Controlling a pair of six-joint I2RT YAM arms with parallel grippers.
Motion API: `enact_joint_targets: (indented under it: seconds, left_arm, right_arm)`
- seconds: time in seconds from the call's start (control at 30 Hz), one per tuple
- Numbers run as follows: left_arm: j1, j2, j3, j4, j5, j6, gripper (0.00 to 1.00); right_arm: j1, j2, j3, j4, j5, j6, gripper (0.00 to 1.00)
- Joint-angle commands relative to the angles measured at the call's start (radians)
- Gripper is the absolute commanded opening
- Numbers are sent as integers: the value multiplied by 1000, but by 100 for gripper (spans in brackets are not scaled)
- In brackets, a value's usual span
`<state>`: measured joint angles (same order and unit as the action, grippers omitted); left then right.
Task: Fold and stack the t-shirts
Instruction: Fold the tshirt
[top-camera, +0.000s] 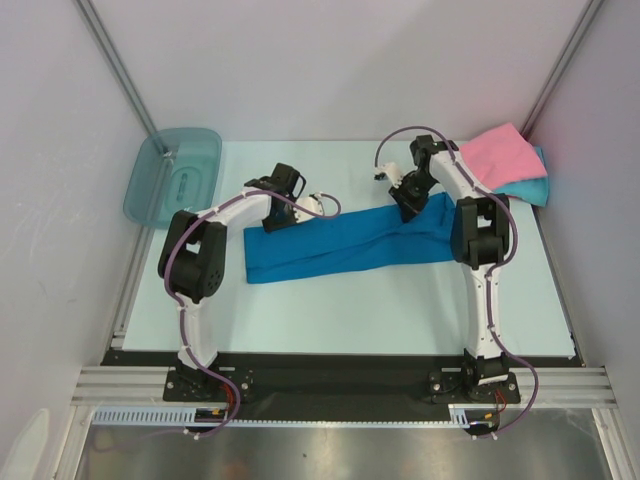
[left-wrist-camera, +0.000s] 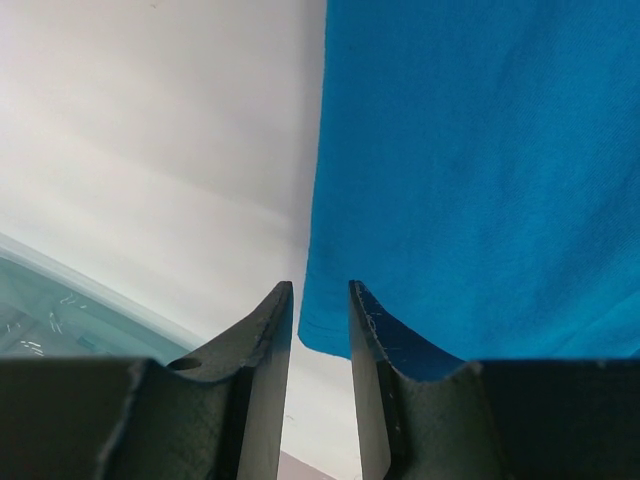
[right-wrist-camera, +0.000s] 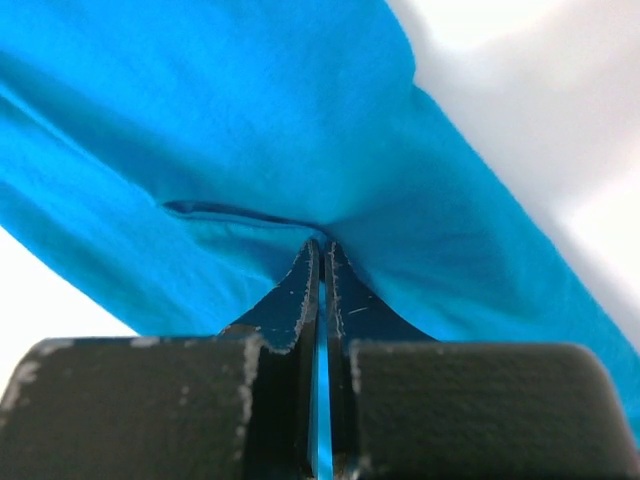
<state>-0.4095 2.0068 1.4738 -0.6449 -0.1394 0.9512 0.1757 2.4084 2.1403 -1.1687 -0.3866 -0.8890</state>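
Note:
The deep blue t-shirt lies as a long folded strip across the middle of the table. My left gripper is at its far edge near the left end, jaws a little apart, with the shirt's corner just past the tips. My right gripper is shut on a pinch of the blue cloth near the strip's right end; the cloth puckers at the tips. The pink t-shirt lies folded on the turquoise t-shirt at the back right corner.
A translucent teal plastic bin stands at the back left, partly over the table's edge; its rim shows in the left wrist view. White walls enclose the pale table on three sides.

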Motion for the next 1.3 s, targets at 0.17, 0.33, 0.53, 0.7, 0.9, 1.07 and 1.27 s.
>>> enact_joint_targets:
  seconds: [0.17,0.33,0.53,0.7,0.9,1.07,1.27]
  left_arm:
    - [-12,-29,40,4,12,-2,34]
    - [-12,-32,34,5,18,3,34]
    - [-12,-33,33,14,15,17,34]
    - [-12,-31,34,17,12,26,34]
    - [-14,-28,40,19,18,26,34]
    - [-12,-26,42,19,21,32,34]
    - [-12,-36,37,19,24,31,35]
  right_arm:
    - [15,-196,-39,-75,15,-22,0]
    - [21,-233,-56,-146,15,-51,0]
    - [25,-233,-160,-223,8,-108,0]
    - [39,-241,-224,-243,12,-139,0]
    - [65,-244,-257,-264,3,-153,0]
    - [90,-238,-272,-276,2,-157,0]
    - [103,-241,-303,-278,11,-154,0]
